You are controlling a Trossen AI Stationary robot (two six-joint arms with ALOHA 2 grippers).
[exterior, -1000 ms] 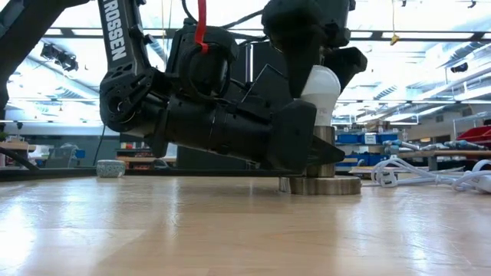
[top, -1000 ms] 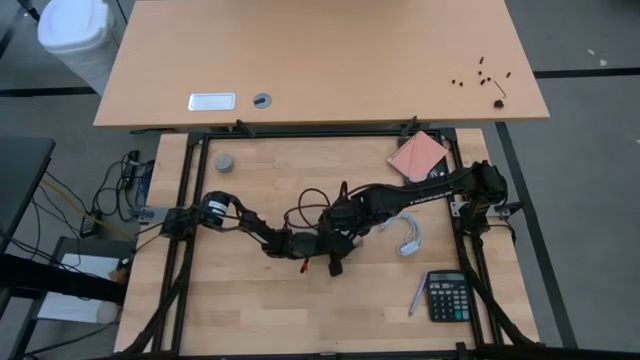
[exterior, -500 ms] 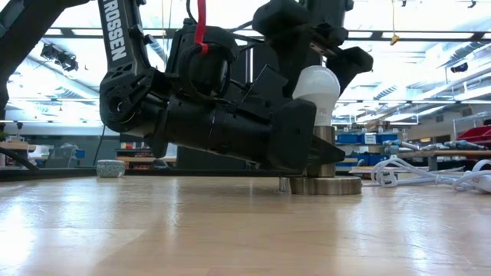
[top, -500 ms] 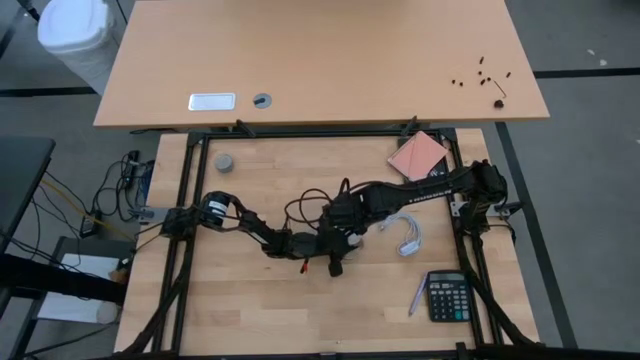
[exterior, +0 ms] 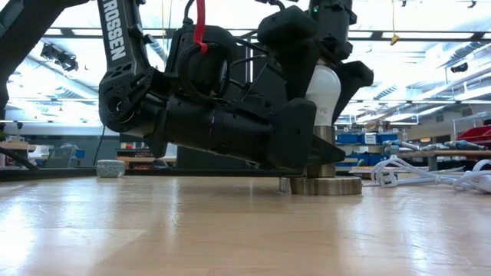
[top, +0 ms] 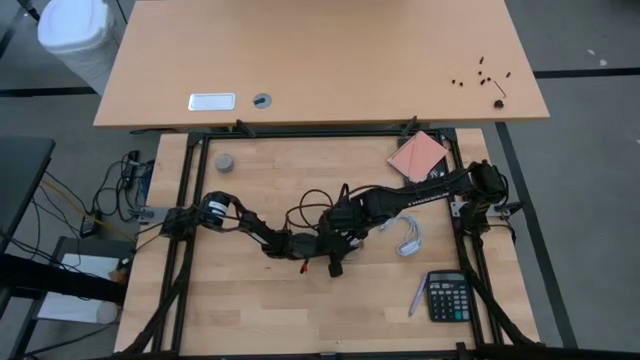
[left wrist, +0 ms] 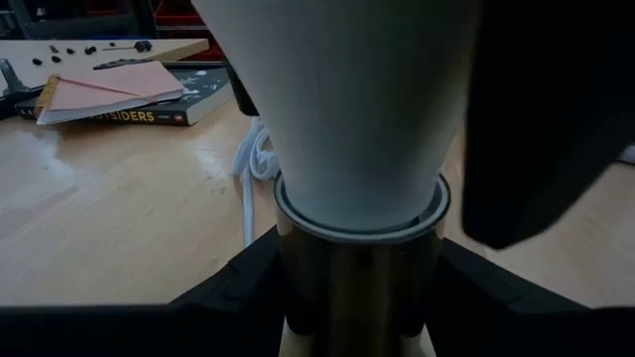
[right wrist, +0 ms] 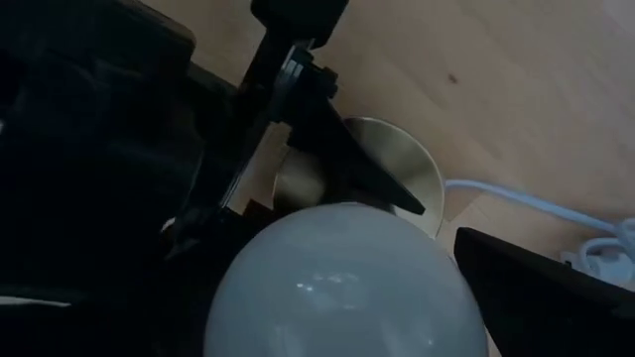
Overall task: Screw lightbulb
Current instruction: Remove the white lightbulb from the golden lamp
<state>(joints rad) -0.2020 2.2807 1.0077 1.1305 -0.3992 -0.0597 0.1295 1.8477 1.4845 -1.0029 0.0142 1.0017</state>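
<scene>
The white lightbulb stands upright with its narrow end in a brass socket, a round base disc with a short stem, near the table's middle. My left gripper comes in low from the left and is shut around the socket's stem. My right gripper comes from above and is shut on the bulb's head. In the high view both grippers meet and hide the bulb. The right wrist view shows the bulb's glossy head. My left gripper pinches the socket's brass stem between its two fingers, just under the bulb's neck. The fingers come in level from the table's left. The socket's base disc rests on the table. My right gripper holds the bulb's rounded head between its two fingers. The fingers come from above, pointing down. The bulb stands upright with its neck in the socket.
The socket's white cord lies coiled just right of the grippers. A calculator and a pen lie at the near right, a pink-covered book at the far right, a small grey cap at the far left.
My right gripper has turned about its upright axis over the bulb, its fingers showing at a different angle in the low view. The bulb stays upright in the socket. My left gripper and the socket have kept still.
</scene>
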